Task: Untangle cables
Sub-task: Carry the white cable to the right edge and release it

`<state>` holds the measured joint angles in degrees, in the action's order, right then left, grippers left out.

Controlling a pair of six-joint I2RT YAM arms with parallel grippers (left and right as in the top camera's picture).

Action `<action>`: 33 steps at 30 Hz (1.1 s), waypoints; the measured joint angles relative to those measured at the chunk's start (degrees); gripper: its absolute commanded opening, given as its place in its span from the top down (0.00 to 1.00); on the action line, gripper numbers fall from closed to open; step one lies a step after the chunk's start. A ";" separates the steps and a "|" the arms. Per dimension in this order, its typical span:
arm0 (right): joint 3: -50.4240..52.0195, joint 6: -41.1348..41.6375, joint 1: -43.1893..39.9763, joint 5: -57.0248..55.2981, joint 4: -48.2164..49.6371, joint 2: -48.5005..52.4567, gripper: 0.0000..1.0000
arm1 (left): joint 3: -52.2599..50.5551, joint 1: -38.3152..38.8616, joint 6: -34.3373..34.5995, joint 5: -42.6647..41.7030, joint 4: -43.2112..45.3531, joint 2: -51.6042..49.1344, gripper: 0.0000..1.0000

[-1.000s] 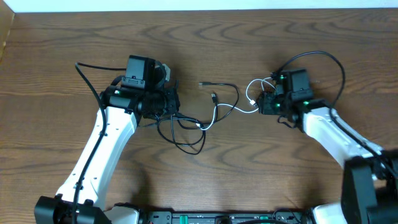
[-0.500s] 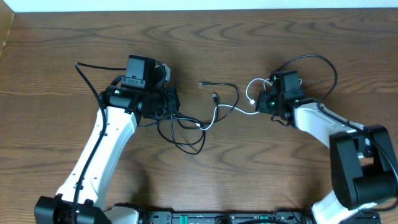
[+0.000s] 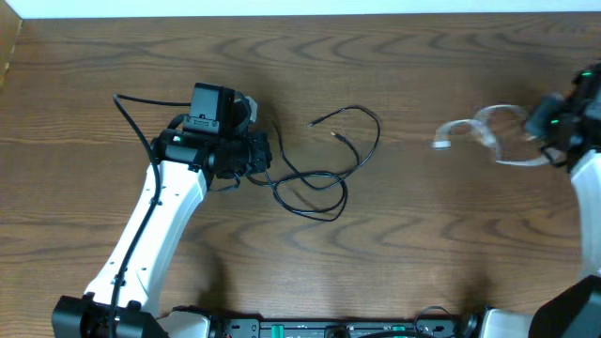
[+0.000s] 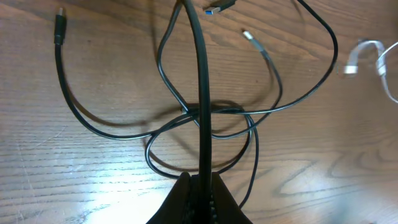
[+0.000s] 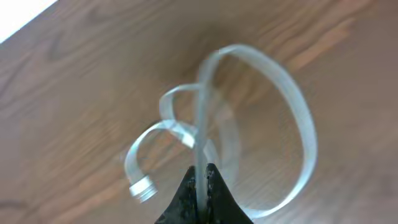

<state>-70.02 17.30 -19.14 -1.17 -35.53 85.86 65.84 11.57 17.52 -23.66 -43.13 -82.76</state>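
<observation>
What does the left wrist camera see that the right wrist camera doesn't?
Only the left wrist view shows the black cables, looping over each other on the table, with the left claw shut on one strand. Only the right wrist view shows the right claw pinching the white cable up close, its loops blurry. Both show the white cable and the brown wooden table.

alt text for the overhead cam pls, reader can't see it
Brown wooden table with two tangled black cords and a white one well apart: the left tool clamps a thin black cord lying in loose loops mid-table, and the right tool clamps a motion-blurred thin white cord at the far right.
</observation>
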 measured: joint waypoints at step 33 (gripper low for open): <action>-0.70 -0.98 -15.45 -9.86 7.82 3.93 0.39 | 0.00 0.00 0.00 0.02 -0.35 0.00 0.92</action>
<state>-70.72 16.32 -34.59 -11.03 -27.70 89.80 65.84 11.57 17.52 -23.64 -43.48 -82.76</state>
